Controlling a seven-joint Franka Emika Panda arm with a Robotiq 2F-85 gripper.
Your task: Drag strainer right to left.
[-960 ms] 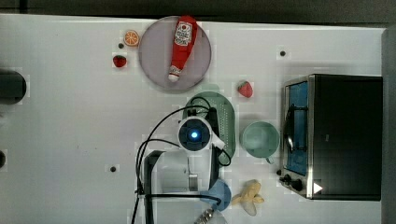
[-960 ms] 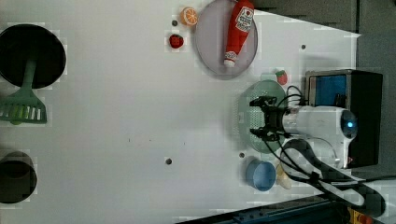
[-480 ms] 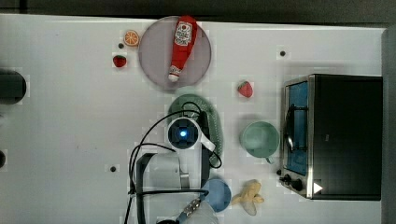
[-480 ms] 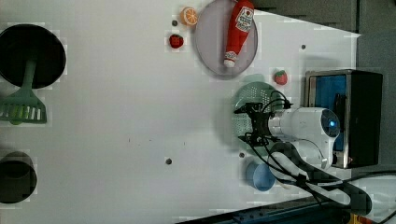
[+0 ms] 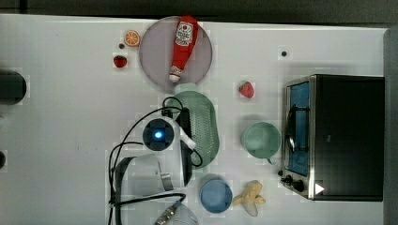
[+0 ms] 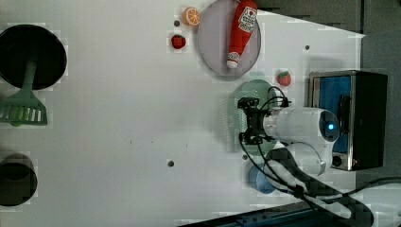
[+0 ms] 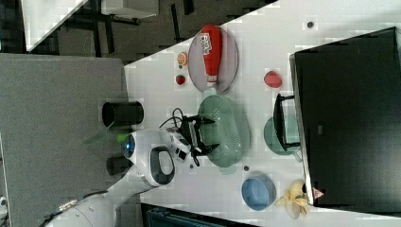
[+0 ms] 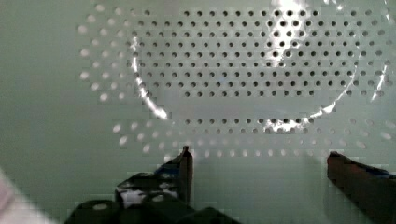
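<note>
The pale mint-green oval strainer (image 5: 204,129) lies on the white table, just below the plate in the top view. My gripper (image 5: 187,137) is lowered over the strainer's side that faces the top view's left. It is open, its two black fingers (image 8: 184,163) spread wide against the inner wall beside the perforated centre (image 8: 261,79). In the left view the gripper (image 6: 247,119) sits on the strainer (image 6: 236,111). The right view has the gripper (image 7: 208,135) at the edge of the strainer (image 7: 229,130).
A grey plate (image 5: 152,56) carrying a ketchup bottle (image 5: 183,44) almost touches the strainer's far end. A green cup (image 5: 260,139), a strawberry (image 5: 246,89) and a toaster oven (image 5: 347,136) stand on the top view's right. A blue bowl (image 5: 216,196) and a banana (image 5: 248,199) lie near the front edge.
The strainer has slid toward the top view's left with my gripper in it. The wrist has kept shifting left since half a second ago.
</note>
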